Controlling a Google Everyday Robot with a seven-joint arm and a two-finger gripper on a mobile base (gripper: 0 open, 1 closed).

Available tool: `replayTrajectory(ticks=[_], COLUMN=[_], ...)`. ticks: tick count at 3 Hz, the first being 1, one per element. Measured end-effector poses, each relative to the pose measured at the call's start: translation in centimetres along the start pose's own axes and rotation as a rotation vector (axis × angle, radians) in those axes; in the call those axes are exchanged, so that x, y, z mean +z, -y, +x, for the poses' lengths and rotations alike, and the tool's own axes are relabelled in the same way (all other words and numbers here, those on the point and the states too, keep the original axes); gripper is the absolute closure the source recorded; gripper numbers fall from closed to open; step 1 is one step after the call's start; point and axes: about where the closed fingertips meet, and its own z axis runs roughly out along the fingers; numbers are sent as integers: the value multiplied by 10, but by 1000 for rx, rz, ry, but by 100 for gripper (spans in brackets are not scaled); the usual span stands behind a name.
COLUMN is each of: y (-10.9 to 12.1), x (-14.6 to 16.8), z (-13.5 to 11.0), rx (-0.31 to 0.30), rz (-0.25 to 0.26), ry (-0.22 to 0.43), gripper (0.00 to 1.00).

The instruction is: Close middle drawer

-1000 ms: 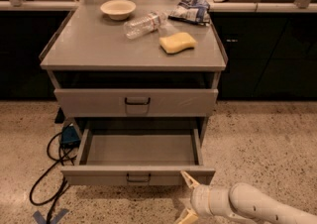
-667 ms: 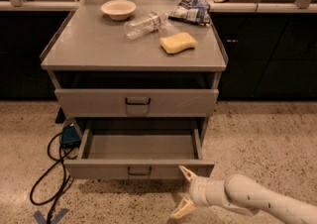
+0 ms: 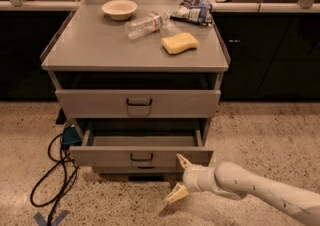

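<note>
The job looks to be at the pushing-in step. The middle drawer (image 3: 107,156) stands well out of the cabinet, its grey tray bare inside. Its front panel juts past the taller drawer (image 3: 170,103) above it at twelve o'clock.

The gripper (image 3: 178,180) is low near the floor, at about four o'clock from the drawer's small black handle (image 3: 141,157). Its fingers are splayed wide and hold nothing. The upper fingertip (image 3: 182,159) seems to rest against the right end of the front panel, though from this angle I can't swear it touches.

Next, I'd judge, the arm has to press straight toward twelve o'clock, square to the panel. A push this far off-centre could skew the drawer on its runners, so contact nearer the handle would be safer.

The drawer itself is wide, shallow grey metal with a low front.
</note>
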Motion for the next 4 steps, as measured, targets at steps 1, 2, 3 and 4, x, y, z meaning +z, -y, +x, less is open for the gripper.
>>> replayTrajectory(ticks=[1,2,3,4], y=[17,33,46,58], x=[13,24,35,67], z=[-15,-34,-52,-76], rx=[-19,-44,-64,-88], rz=[22,41,53,41], ry=[2,-7,-17,-20], gripper=[0,0,0,0])
